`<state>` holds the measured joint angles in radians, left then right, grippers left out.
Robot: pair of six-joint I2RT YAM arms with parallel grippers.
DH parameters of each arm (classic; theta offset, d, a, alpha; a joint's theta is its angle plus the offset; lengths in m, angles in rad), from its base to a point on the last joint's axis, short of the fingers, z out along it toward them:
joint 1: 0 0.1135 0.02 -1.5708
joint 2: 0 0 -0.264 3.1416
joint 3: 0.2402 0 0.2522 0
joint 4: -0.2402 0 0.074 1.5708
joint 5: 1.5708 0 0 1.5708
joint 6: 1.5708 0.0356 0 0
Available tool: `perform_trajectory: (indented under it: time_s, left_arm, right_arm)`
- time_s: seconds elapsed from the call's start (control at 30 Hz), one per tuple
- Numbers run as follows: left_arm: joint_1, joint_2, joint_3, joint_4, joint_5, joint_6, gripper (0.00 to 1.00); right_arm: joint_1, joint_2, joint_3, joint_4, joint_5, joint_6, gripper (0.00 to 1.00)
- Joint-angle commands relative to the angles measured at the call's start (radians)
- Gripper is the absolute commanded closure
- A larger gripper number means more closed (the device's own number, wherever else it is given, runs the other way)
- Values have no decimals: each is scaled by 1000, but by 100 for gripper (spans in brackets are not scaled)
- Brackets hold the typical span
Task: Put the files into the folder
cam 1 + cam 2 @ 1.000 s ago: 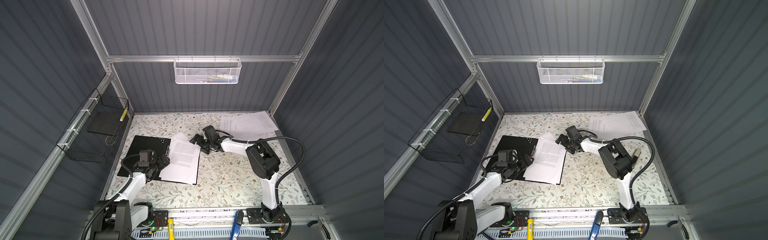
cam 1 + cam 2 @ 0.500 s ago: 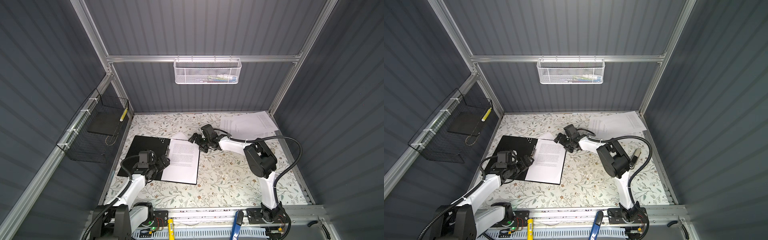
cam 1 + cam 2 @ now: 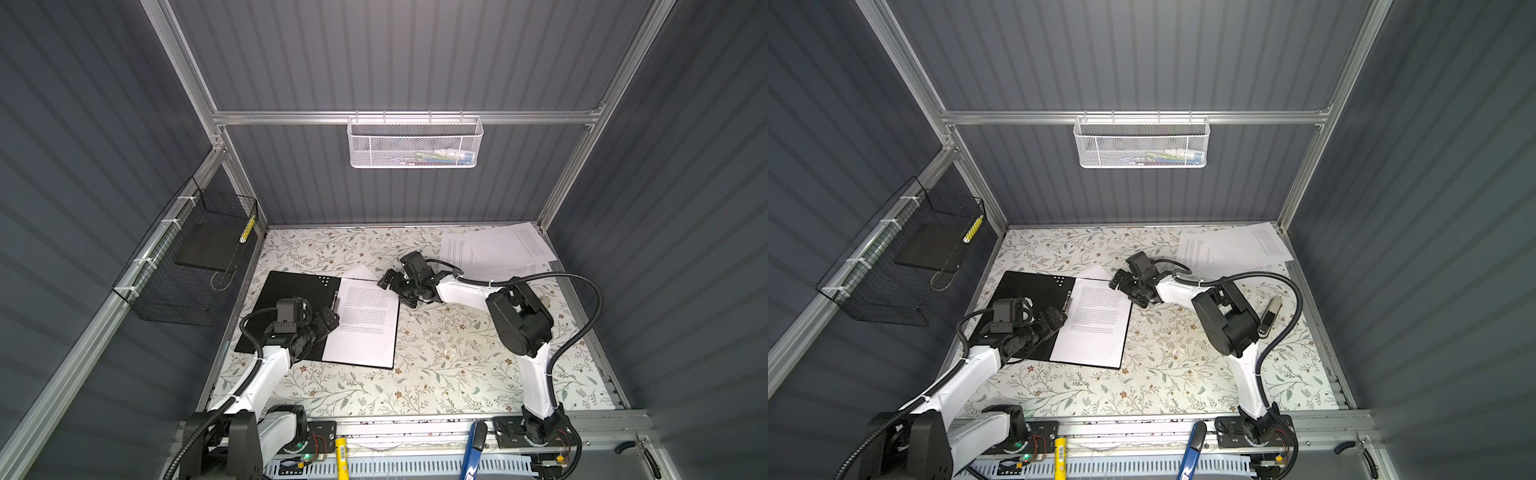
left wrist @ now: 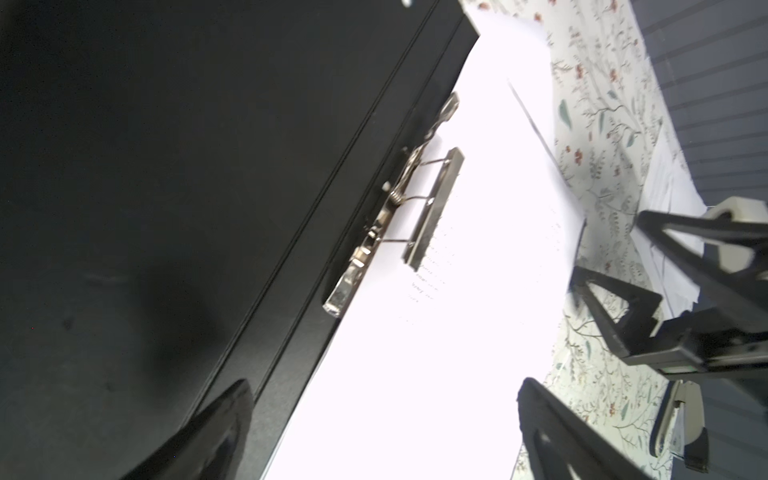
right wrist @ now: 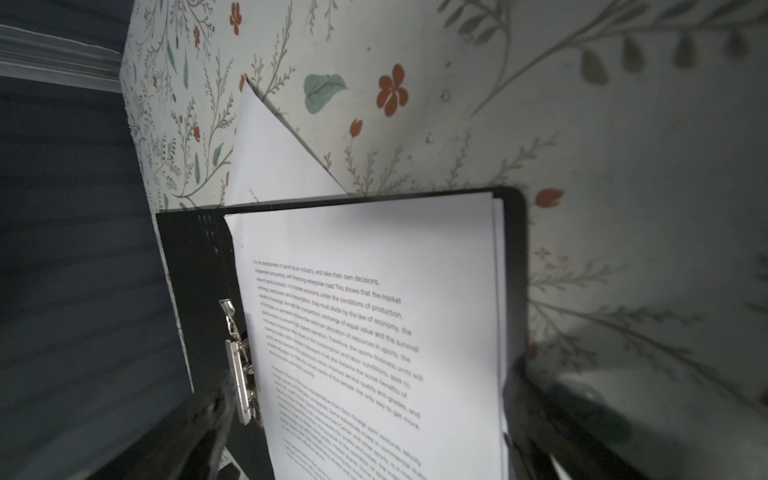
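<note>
folder (image 3: 291, 296): open flat, black inside up, left on counter (image 3: 436, 374) | files (image 3: 365, 332): white printed stack on its right half, beside metal clip (image 4: 432, 208) | loose sheets (image 3: 490, 249): far right | left fingers (image 3: 330, 320): released, near clip | right fingers (image 3: 387, 282): released, at stack's far right corner

One loose white printed paper sheet (image 5: 270, 166) lies mostly hidden under the open black-lined folder (image 5: 195, 257); only a corner shows. Contents of the white wire-mesh basket (image 3: 374, 141) are too small to identify.
</note>
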<state>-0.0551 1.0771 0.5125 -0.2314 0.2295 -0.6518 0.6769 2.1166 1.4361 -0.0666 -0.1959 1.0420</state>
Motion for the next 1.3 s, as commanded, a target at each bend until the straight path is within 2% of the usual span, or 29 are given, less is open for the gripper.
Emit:
perform_trajectory:
  time_s: [0.0,0.1,0.17,0.27,0.33,0.5,0.8,0.97,1.27]
  left_arm:
    - [6,-38,75,-52,12,16,0]
    - [6,-11,142,-74,38,59,0]
    - [5,38,195,-80,79,71,0]
    - [0,134,273,-42,164,60,0]
    - [-30,216,340,-30,174,66,0]
    - [-161,470,582,-49,121,106,0]
    - [-193,882,965,-89,108,108,0]
    - [-196,1004,1095,-151,65,135,0]
    - [-206,1086,1130,-161,69,150,0]
  right_arm:
    - [2,-45,29,-96,86,-112,1]
    - [0,-67,26,-110,87,-220,1]
    - [-2,-89,2,-77,44,-285,1]
    - [-3,-131,-59,-15,-1,-354,1]
    - [-5,-152,-91,7,-23,-381,1]
    - [-11,-196,-167,20,-68,-406,1]
    - [-28,-400,-386,53,-66,-421,1]
    - [-43,-506,-491,42,-84,-430,1]
    - [-88,-607,-619,67,-129,-413,1]
